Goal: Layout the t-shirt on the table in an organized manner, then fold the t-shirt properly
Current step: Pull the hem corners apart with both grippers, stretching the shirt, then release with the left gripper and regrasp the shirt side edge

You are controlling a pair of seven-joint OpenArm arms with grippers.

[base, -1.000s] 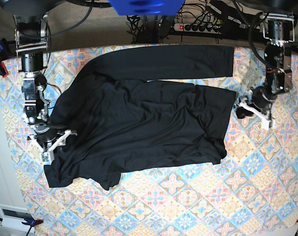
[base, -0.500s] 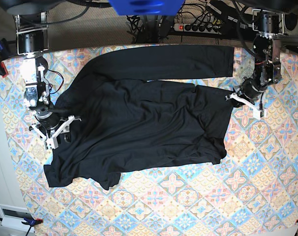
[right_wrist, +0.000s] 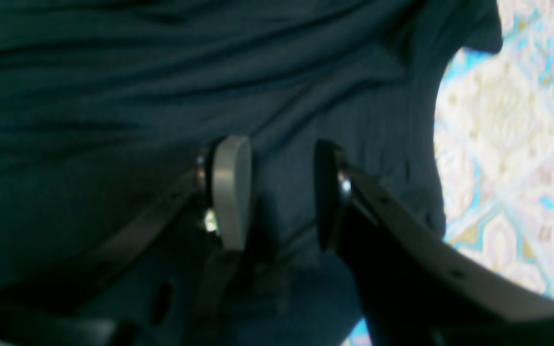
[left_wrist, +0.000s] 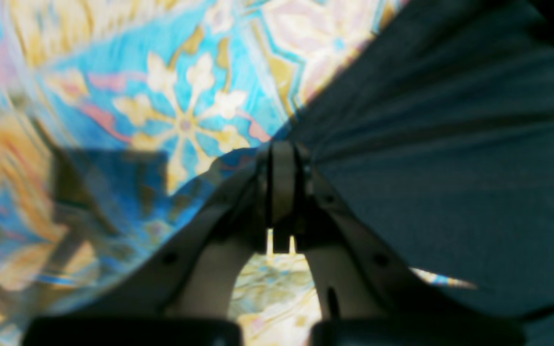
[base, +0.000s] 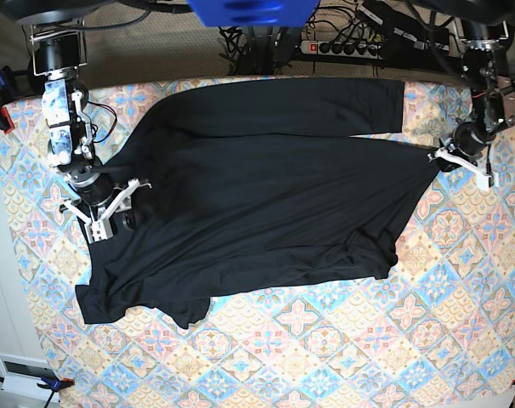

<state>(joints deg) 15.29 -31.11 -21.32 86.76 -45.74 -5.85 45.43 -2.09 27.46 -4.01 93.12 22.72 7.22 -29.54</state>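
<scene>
Now the shirt [base: 257, 195] lies almost flat, left gripper [left_wrist: 282, 158] pinching its edge, right gripper [right_wrist: 277, 192] open above it; folding remains.

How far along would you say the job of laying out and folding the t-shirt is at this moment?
Still the layout stage. The t-shirt lies mostly spread on the table, one sleeve stretched along the far edge. In hand: the left gripper is shut on the shirt's corner, with the cloth drawn taut to it, while the right gripper sits open over the opposite side. Wrinkles remain near the bottom edge, and no fold is made.
</scene>
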